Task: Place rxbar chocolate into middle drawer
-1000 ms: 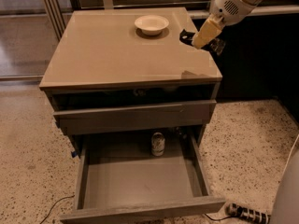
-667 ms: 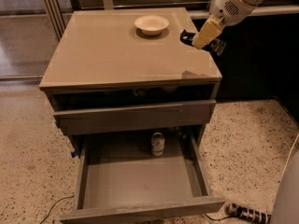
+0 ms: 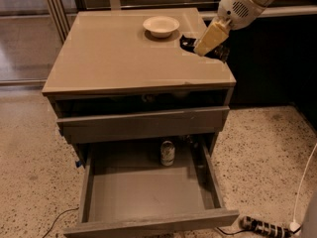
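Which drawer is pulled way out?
The lowest drawer, holding a can; the drawer above is nearly shut. The end effector is at the cabinet top's right edge.

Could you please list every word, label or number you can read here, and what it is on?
None can be read.
The can in the open drawer: pale label, too blurred to read.
The rxbar chocolate, dark wrapper beside the gripper over the cabinet top at its right rear edge: lettering too small to read.
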`<state>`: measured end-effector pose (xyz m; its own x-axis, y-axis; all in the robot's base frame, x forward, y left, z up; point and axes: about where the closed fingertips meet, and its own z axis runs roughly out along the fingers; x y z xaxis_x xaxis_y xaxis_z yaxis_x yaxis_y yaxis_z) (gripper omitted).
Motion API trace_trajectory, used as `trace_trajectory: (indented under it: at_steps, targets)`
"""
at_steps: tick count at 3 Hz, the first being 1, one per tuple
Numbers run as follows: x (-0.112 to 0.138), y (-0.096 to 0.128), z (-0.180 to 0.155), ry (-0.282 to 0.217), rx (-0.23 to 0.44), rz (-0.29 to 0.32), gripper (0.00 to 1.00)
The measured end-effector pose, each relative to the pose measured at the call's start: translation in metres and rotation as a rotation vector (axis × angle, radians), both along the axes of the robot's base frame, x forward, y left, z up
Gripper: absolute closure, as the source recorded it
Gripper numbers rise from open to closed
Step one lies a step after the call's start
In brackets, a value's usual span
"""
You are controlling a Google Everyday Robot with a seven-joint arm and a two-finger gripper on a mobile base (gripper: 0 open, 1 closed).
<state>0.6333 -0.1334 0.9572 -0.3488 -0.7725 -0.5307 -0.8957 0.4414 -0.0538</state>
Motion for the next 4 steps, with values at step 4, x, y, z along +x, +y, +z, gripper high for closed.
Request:
trace_trajectory:
  at_steps: [4]
  targets:
    - [-0.093, 0.005, -0.057, 0.086, 0.0, 0.078, 1.0]
